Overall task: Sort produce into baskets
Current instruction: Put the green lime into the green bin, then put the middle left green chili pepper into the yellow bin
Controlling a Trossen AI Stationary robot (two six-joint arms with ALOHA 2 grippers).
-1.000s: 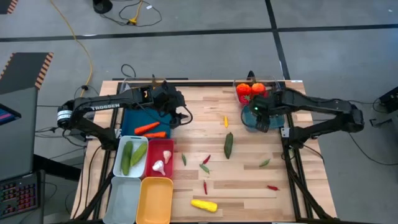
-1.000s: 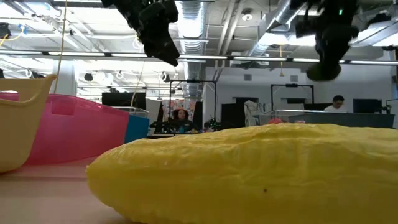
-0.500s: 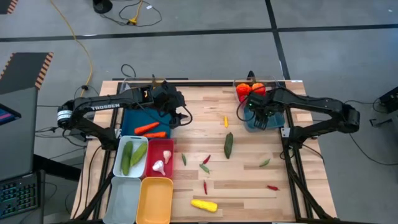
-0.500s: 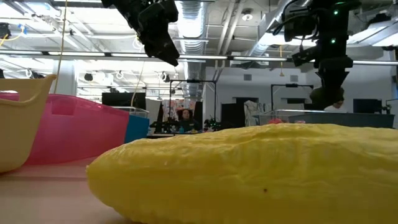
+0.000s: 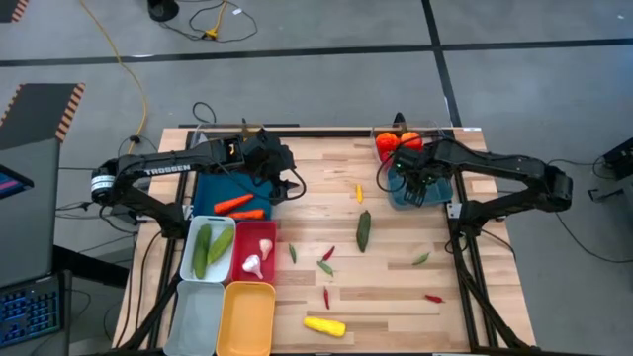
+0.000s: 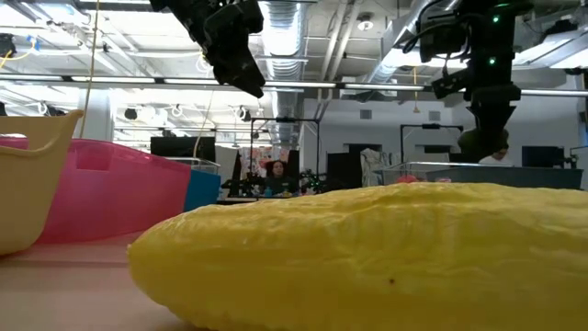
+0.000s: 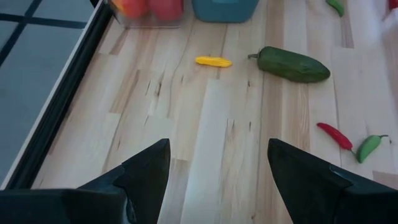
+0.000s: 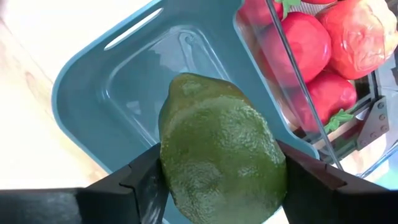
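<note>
My right gripper (image 5: 415, 186) is shut on a green avocado (image 8: 221, 149), just above the teal basket (image 8: 112, 93) at the table's far right. In the low view the avocado (image 6: 482, 143) shows at the fingertips. Beside the teal basket stands a clear basket of red tomatoes (image 5: 396, 143). My left gripper (image 5: 285, 181) hangs open, with nothing between its fingers, over the far left of the table. It is beside the dark blue basket (image 5: 210, 190), which holds two carrots (image 5: 233, 204). My right gripper pinches the avocado between its two fingers, one on each of its opposite sides (image 8: 171, 180). The fingers (image 8: 140, 180) come from above, pointing steeply down. The avocado is lifted clear, over the teal basket's floor.
A white basket with cucumbers (image 5: 208, 247), a red one with garlic (image 5: 255, 255), a pale one (image 5: 195, 316) and a yellow one (image 5: 247, 316) line the near left. Loose on the wood lie a dark green vegetable (image 5: 364, 230), small chillies (image 5: 328, 253) and a yellow squash (image 5: 324, 325).
My right gripper has come down with the avocado toward the teal basket, then held still over it.
</note>
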